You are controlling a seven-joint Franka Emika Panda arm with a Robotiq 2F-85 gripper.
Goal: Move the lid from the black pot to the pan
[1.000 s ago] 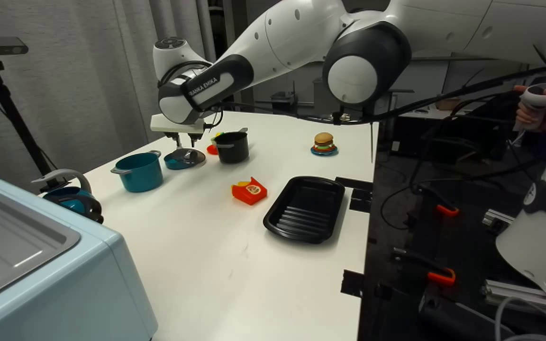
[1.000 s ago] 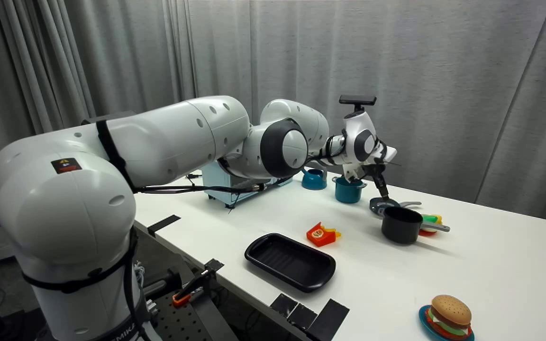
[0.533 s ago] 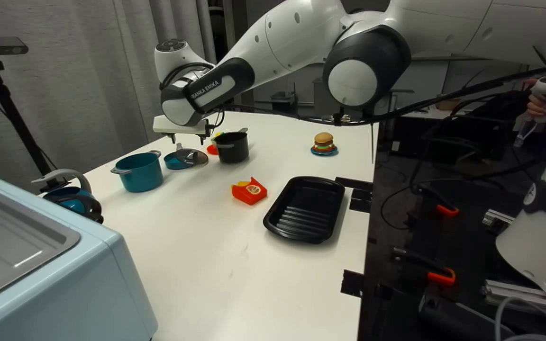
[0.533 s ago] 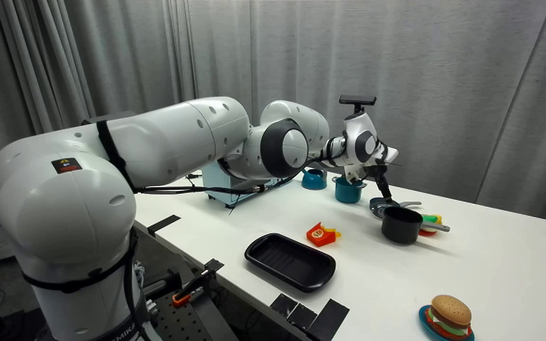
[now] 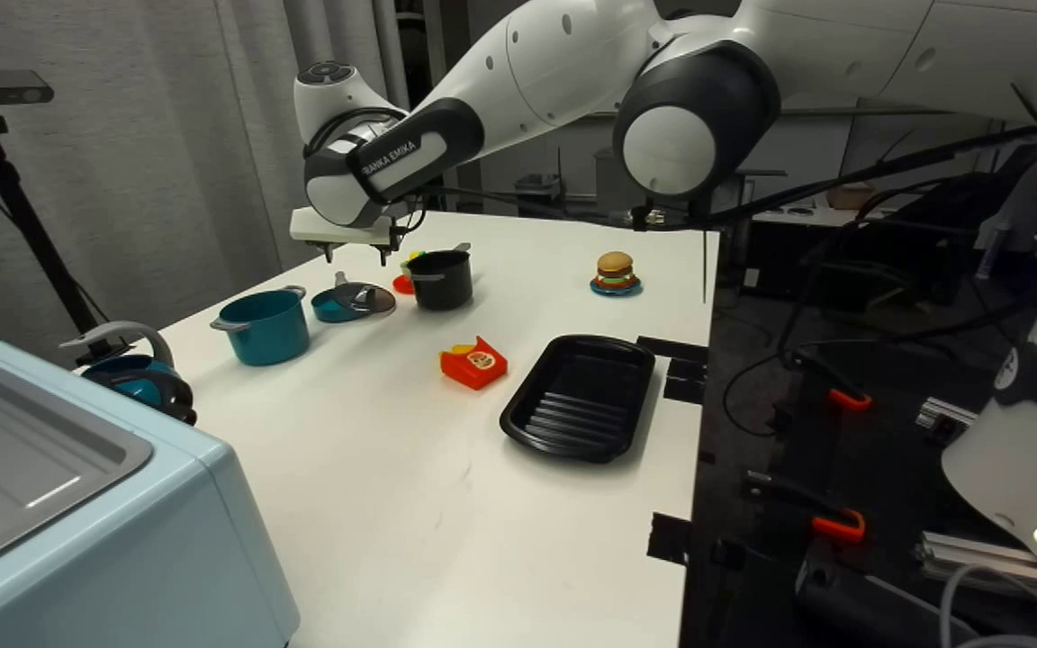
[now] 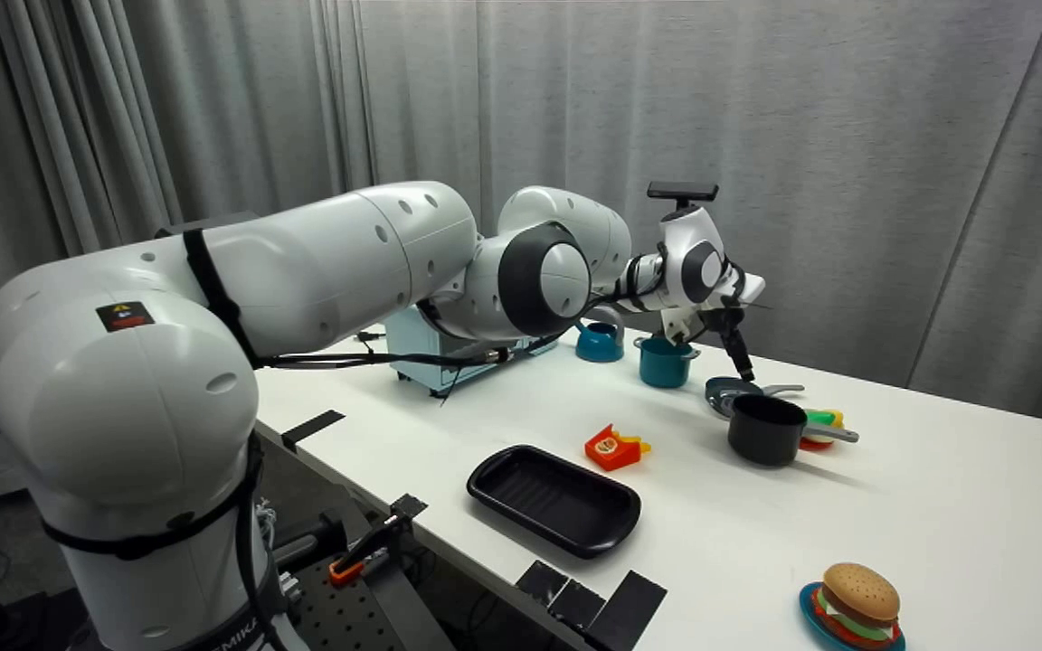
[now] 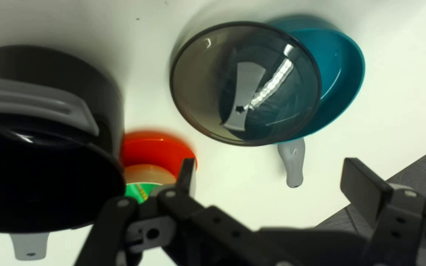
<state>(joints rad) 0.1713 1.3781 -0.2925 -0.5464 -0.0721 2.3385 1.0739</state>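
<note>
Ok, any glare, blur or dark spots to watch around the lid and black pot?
Wrist view: a bright glare streak on the lid, the black pot too dark inside to read, the gripper soft at the bottom edge; in an exterior view, a faint shadow right of the black pot.

Wht tbl (image 5: 374, 468) carries blk pot (image 5: 445, 286), teal pot (image 5: 268, 333), teal pan (image 7: 338, 81), blk tray (image 5: 580, 398) & toy fries (image 5: 475, 364).

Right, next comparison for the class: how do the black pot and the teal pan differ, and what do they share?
The black pot is deep with tall walls; the teal pan is shallow.
The black pot is uncovered; the lid lies partly over the teal pan.
The black pot's inside is black, the teal pan's blue-green.
Both are round and upright.
</note>
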